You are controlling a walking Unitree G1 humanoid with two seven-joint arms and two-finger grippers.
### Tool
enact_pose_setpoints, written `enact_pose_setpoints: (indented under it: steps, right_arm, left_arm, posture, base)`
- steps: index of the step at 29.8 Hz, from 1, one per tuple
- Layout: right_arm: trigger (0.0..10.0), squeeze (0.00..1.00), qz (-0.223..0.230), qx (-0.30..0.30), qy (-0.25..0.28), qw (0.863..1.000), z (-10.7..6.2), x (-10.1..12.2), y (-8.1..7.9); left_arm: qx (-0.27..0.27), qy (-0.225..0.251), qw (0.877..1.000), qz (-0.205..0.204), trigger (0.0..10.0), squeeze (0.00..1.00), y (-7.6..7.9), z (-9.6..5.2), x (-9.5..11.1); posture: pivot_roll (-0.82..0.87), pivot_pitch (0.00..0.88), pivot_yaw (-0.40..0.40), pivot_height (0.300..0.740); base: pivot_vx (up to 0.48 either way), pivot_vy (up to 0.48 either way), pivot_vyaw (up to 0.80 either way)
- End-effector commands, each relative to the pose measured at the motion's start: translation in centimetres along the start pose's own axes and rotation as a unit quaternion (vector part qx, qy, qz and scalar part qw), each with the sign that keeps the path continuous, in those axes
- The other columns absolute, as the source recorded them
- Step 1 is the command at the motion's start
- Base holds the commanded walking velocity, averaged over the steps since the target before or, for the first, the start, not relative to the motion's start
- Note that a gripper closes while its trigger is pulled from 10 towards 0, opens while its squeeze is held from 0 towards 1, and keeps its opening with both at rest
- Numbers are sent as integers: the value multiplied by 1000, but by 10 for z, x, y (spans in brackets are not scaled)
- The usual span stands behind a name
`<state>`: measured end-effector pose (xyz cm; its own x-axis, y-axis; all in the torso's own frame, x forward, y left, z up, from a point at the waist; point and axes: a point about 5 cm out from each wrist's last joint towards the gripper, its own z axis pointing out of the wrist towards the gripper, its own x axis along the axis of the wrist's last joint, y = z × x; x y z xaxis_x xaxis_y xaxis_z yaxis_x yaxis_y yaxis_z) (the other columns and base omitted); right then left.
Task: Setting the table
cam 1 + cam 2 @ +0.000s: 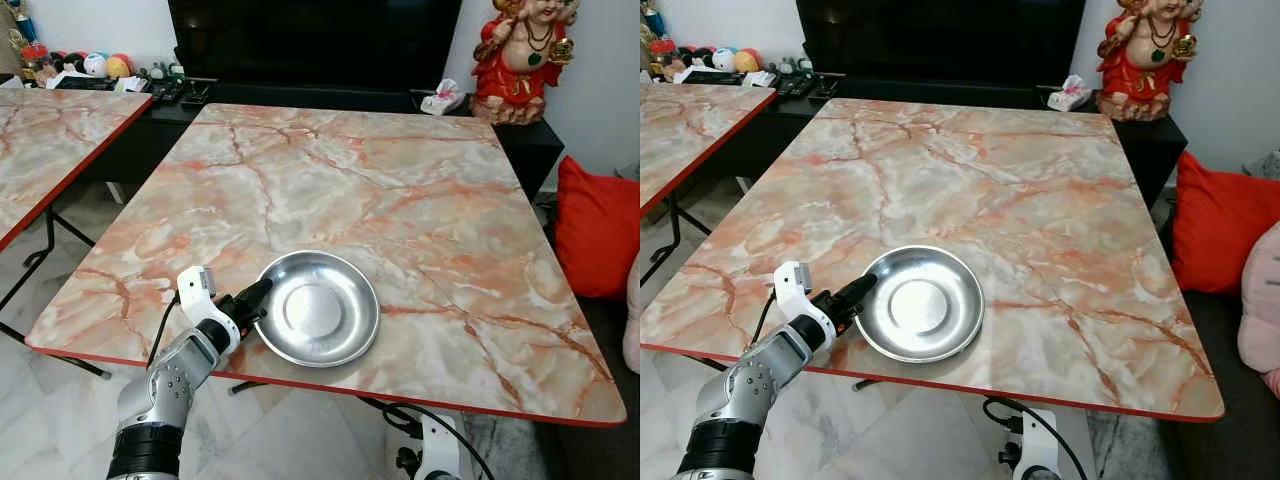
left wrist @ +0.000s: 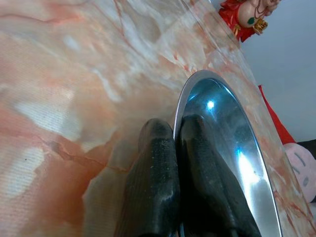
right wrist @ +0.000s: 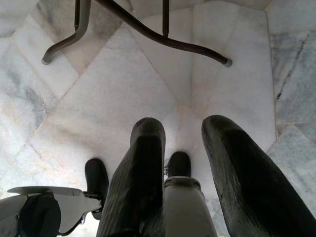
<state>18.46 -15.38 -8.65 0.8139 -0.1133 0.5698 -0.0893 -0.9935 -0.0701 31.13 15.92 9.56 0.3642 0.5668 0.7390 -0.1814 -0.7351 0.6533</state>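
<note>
A round silver metal plate (image 1: 318,307) lies on the marble-patterned table (image 1: 340,190) near its front edge. My left gripper (image 1: 258,296) is at the plate's left rim, shut on that rim. In the left wrist view one black finger sits inside the plate (image 2: 227,148) and the other outside, with the rim pinched between them. My right gripper (image 3: 183,133) hangs below the table over the floor, fingers apart, holding nothing.
A second marble table (image 1: 50,140) stands at the left. A dark TV cabinet (image 1: 300,95) with a red figurine (image 1: 520,55) runs behind the table. A red cushion (image 1: 598,228) lies at the right. Table legs (image 3: 148,29) cross the tiled floor below.
</note>
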Motion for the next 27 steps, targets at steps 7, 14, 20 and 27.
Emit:
enact_pose_setpoints:
  steps: [7,14,20,27]
  right_arm:
    - [10000,0,-2,1,-2,1000,0,-1,0]
    - [10000,0,-2,1,-2,1000,0,-1,0]
    - [10000,0,-3,1,-3,1000,0,-1,1]
    - [10000,0,-6,3,-3,1000,0,0,0]
  left_arm:
    - [-4,-6,1000,7,10000,1000,0,0,-1]
    - [0,-9,1000,11,10000,1000,-1,-2,-1]
    - [-2,-10,1000,20,10000,1000,-2,-5,0]
    - [3,-6,1000,30,10000,1000,-4,-8,3]
  posture:
    - [64,0,-1,740]
    - [66,0,-2,740]
    - [72,0,-5,740]
    - [79,0,-8,740]
  base:
    - [0,0,0]
    - [0,0,0]
    - [0,0,0]
    - [0,0,0]
